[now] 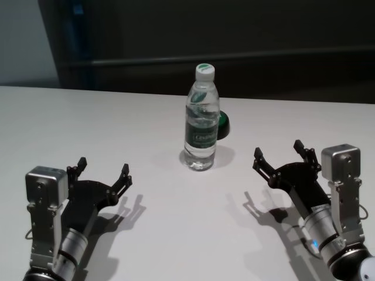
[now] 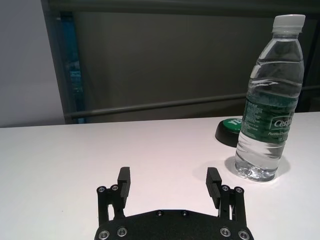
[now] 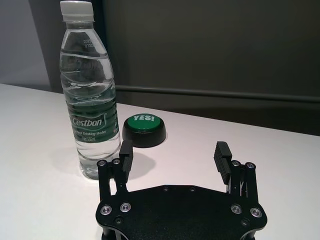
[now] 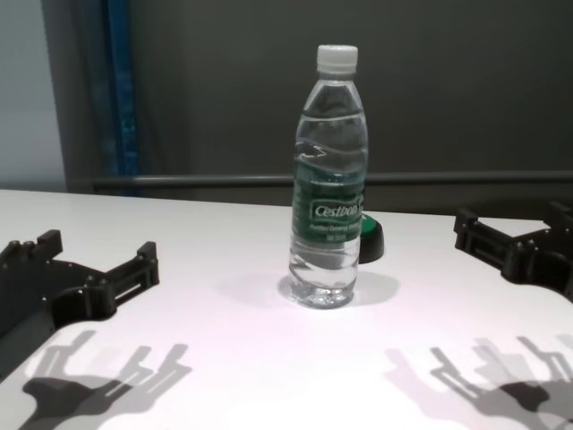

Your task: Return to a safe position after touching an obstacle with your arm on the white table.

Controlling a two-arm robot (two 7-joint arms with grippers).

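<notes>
The obstacle, a tall clear water bottle (image 1: 201,120) (image 2: 270,102) (image 3: 90,100) (image 4: 329,184) with a white cap and a dark green label, stands upright in the middle of the white table (image 1: 88,123) (image 4: 197,242). My left gripper (image 1: 103,172) (image 2: 169,186) (image 4: 94,260) hovers open over the near left of the table, well clear of the bottle. On the near right my right gripper (image 1: 280,154) (image 3: 174,155) (image 4: 510,224) is open too, also apart from the bottle. Neither holds anything.
A low black puck with a green top (image 1: 223,124) (image 2: 230,131) (image 3: 144,130) (image 4: 370,240) sits just behind the bottle, to its right. A dark wall with a horizontal rail (image 1: 176,58) runs behind the table's far edge.
</notes>
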